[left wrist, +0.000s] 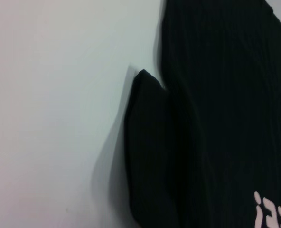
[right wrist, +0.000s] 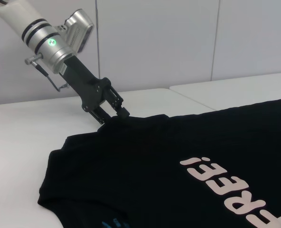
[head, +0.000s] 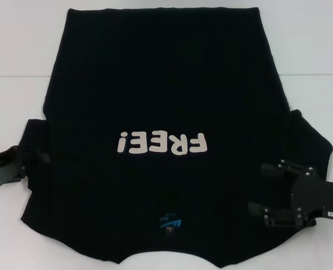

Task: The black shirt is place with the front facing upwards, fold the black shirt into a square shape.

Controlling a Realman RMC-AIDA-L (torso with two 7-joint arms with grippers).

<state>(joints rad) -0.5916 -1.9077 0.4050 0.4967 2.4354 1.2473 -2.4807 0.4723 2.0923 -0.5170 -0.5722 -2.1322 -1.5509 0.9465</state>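
- Head view first: shirt (head: 161, 84) lies flat and front-up on the white table (head: 20, 45), lettering (head: 161, 144) upside down to the camera, collar at the near edge and hem at the far edge, filling most of the width.
- Over at the table's left edge, the left gripper (head: 34, 159) sits low at the left sleeve (head: 34, 135), arm reaching in level from the side.
- Right wrist view shows it best: the left gripper (right wrist: 116, 113) tilts steeply down from its silver wrist, tips right at the sleeve's edge where the cloth peaks up a little. The fingers look narrowed on that edge, though I cannot tell whether they truly have it.
- Left wrist view shows only the sleeve (left wrist: 150, 152), lifted a little beside the body of the shirt.
- My call: this is the sleeve-in fold. A firm pinch on the sleeve edge comes first, then a low carry across the chest so the body does not drag or bunch.
- Across at the right edge, the right gripper (head: 273, 191) hovers over the right sleeve (head: 307, 135), fingers spread wide, nothing between them, palm level and pointing inward.
- It should bite the same spot as its partner, so both folds land even.
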